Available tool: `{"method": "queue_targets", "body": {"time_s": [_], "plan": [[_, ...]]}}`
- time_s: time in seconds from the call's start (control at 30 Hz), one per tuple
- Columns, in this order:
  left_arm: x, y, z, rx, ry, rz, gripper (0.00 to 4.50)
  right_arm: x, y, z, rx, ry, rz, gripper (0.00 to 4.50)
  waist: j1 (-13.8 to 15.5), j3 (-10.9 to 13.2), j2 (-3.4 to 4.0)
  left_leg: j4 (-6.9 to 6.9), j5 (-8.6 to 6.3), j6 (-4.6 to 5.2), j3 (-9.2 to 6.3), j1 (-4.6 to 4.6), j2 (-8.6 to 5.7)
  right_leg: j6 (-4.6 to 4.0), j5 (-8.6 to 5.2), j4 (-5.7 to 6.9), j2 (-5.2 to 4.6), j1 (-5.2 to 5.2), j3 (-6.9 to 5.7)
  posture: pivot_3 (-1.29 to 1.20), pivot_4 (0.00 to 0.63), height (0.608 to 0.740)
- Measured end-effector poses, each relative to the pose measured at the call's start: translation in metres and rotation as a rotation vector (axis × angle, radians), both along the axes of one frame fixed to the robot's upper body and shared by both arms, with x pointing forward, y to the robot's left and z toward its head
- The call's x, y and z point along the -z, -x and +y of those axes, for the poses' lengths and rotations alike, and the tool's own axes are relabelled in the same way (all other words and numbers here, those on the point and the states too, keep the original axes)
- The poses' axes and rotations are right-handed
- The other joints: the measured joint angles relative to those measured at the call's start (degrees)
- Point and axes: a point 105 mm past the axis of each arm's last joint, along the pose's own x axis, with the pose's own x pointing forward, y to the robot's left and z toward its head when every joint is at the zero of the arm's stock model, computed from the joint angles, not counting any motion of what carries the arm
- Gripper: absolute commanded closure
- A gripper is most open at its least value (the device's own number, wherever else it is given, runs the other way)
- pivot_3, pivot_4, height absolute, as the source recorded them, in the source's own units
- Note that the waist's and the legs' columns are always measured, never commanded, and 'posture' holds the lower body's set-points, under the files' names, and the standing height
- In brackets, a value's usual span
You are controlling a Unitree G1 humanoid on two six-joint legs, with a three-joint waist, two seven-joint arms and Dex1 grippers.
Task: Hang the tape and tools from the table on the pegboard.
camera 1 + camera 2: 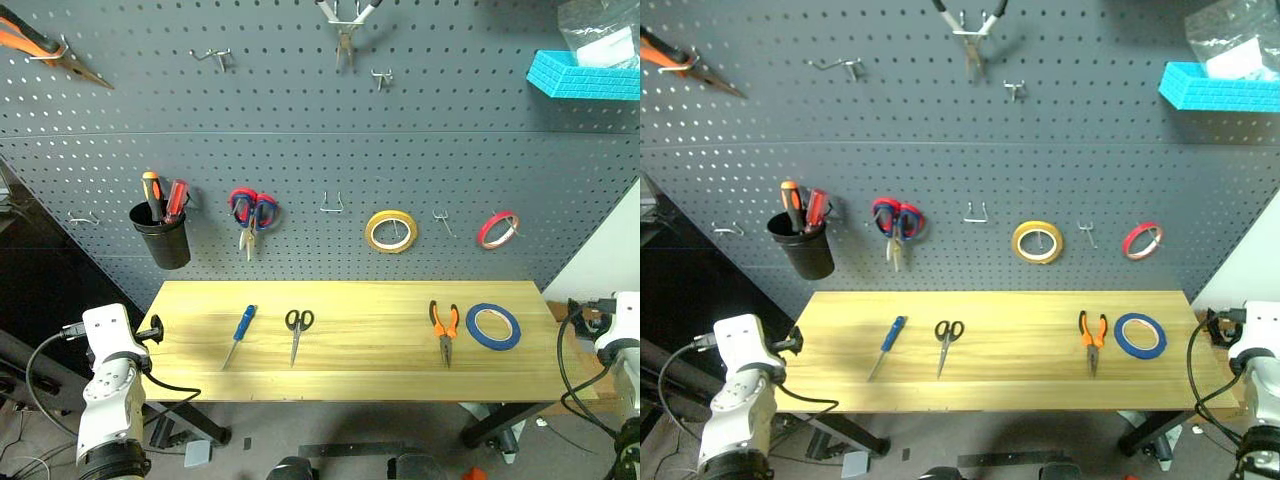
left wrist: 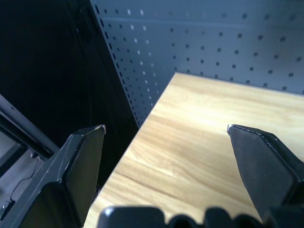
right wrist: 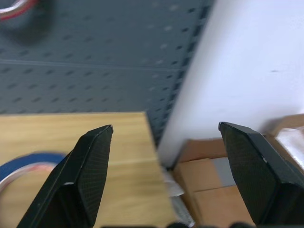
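On the light wooden table lie a blue-handled screwdriver, small black-handled scissors, orange-and-black pliers and the blue tape ring, spread from left to right. Behind them rises the dark grey pegboard. My left gripper is open and empty over the table's left end, well short of the screwdriver. Off the table's right end my right gripper is open and empty, with the blue tape to its left.
The pegboard carries a black cup of screwdrivers, red-and-blue scissors, a yellow roll, a red roll, pliers at top left and a turquoise bin. Bare hooks hang between. A cardboard box sits right of the table.
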Motion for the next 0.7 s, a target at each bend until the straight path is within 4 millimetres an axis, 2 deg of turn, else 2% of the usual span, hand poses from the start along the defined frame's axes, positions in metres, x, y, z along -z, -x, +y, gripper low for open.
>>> {"method": "queue_targets", "body": {"time_s": [0.07,0.2,0.33,0.6,0.7], "plan": [[-0.004,-0.004,-0.007,0.005,0.027,-0.030,0.06,-0.002,0.005,0.010,-0.055,0.025,0.010,0.84,0.0,0.1,0.08,0.01,-0.02,0.02,0.00,0.00,0.00,0.24,-0.14,0.00,-0.01,0.00,0.01,-0.08,0.046,0.740],[-0.013,-0.013,-0.024,0.061,0.075,-0.097,0.06,-0.013,0.002,0.035,-0.177,0.057,0.001,0.84,0.0,0.4,0.08,0.01,-0.02,0.01,0.01,0.01,0.03,0.28,-0.15,0.03,0.00,0.01,-0.02,-0.08,0.066,0.740],[-0.035,-0.029,-0.056,0.233,0.055,-0.158,0.06,-0.022,-0.002,0.069,-0.323,0.063,0.022,0.84,0.0,1.1,-0.01,0.02,-0.02,0.02,0.03,-0.01,0.04,0.29,-0.15,0.01,0.00,0.01,0.00,-0.09,0.098,0.740],[-0.056,-0.029,-0.156,0.888,-0.063,-0.083,0.06,-0.033,-0.016,0.116,-0.520,0.037,0.131,0.84,0.4,4.0,0.20,0.02,-0.05,0.08,0.06,-0.37,0.06,-0.03,0.02,0.00,0.01,-0.30,-0.04,-0.09,0.163,0.740],[-0.062,-0.025,-0.179,1.053,-0.068,-0.056,0.06,-0.032,-0.021,0.127,-0.567,0.032,0.175,0.84,0.4,4.9,0.29,0.06,-0.03,0.09,0.07,-0.99,0.08,-0.06,0.04,0.11,0.01,-0.98,-0.04,-0.09,0.193,0.740]]}}
